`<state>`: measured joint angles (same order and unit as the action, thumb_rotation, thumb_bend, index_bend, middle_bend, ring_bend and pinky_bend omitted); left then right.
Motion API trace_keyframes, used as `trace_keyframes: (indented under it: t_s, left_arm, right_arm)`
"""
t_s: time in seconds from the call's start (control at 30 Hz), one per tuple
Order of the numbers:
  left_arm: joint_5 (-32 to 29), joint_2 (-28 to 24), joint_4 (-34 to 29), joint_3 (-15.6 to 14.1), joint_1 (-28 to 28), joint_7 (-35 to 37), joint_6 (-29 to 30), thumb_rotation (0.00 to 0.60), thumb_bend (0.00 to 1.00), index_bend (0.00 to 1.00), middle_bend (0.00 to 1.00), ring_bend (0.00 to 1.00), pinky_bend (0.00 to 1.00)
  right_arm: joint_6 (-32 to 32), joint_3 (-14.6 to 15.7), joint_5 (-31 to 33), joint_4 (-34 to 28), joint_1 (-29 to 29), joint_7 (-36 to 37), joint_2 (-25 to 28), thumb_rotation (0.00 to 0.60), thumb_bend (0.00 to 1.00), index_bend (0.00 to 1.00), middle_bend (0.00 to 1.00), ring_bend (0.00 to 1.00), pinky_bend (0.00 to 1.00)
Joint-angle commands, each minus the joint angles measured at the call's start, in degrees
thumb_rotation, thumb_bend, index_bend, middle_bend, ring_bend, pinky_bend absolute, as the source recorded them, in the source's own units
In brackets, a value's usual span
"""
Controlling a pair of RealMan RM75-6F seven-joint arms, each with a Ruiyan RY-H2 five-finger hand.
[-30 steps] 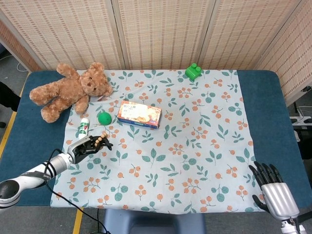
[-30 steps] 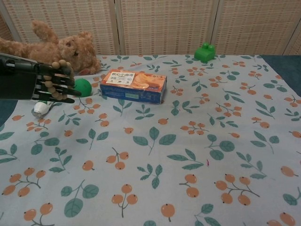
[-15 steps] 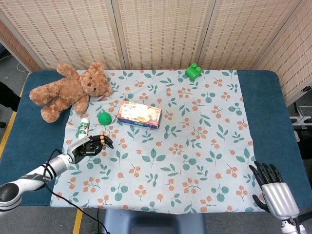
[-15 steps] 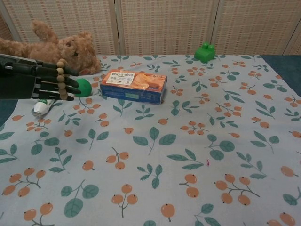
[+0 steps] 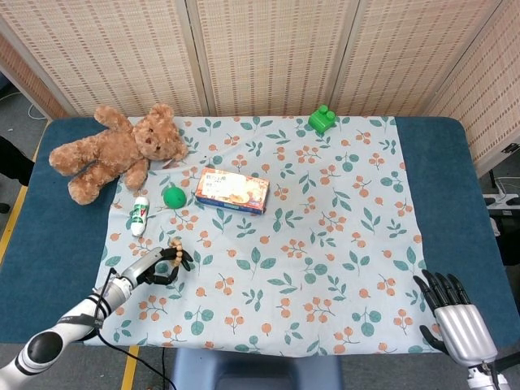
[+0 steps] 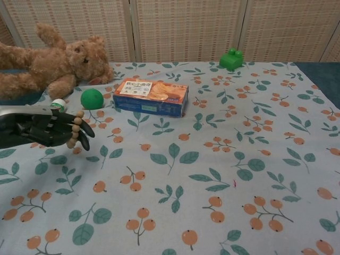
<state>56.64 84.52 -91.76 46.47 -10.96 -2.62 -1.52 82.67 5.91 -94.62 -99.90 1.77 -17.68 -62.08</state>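
Floral cloth (image 5: 325, 244) over a blue bench (image 5: 443, 162), wicker screens behind. Left hand (image 6: 50, 130) curled around a bead bracelet (image 6: 75, 133), low near the front-left edge. Probably best kept level, clear of the tube (image 5: 140, 215) and green ball (image 5: 173, 197). Right hand (image 5: 455, 321) empty, fingers spread.

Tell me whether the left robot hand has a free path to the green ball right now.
Probably yes: the path looks free, but the left robot hand already holds a bead bracelet. The green ball lies apart from it, with only cloth between.
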Motion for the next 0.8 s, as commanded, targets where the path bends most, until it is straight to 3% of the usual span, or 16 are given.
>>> trace_keyframes:
  t_s: [0.03,0.3,0.57,0.67,0.8]
  left_arm:
    - [5.1,2.1,0.1,-2.9,0.8,-2.4,3.2,0.6,0.65,0.3,0.37,0.15,0.01]
    - [18.7,2.1,-1.2,-8.3,0.3,-5.6,11.8,0.6,0.57,0.16,0.15,0.08,0.01]
    - [30.0,-0.3,-3.5,-14.4,-0.9,3.0,22.6,0.6,0.55,0.13,0.14,0.07,0.01]
    - [38.9,-2.6,-5.2,-17.6,-0.4,8.2,33.0,0.6,0.55,0.09,0.13,0.07,0.03]
    - [55.0,-9.4,-4.5,-25.4,2.6,12.1,53.2,0.6,0.55,0.01,0.06,0.03,0.07]
  right_arm:
    - [-0.1,0.0,0.0,0.0,0.0,-0.1,0.0,0.6,0.24,0.0,0.0,0.0,0.0]
    - [-0.3,0.0,0.3,-0.1,-0.1,-0.2,0.0,0.6,0.24,0.0,0.0,0.0,0.0]
    - [-0.4,0.0,0.4,-0.2,-0.1,-0.3,0.0,0.6,0.24,0.0,0.0,0.0,0.0]
    - [0.0,-0.1,0.3,-0.2,0.0,-0.3,0.0,0.6,0.24,0.0,0.0,0.0,0.0]
    - [1.9,-0.5,-0.4,0.3,0.6,-0.4,-0.4,0.6,0.24,0.0,0.0,0.0,0.0]
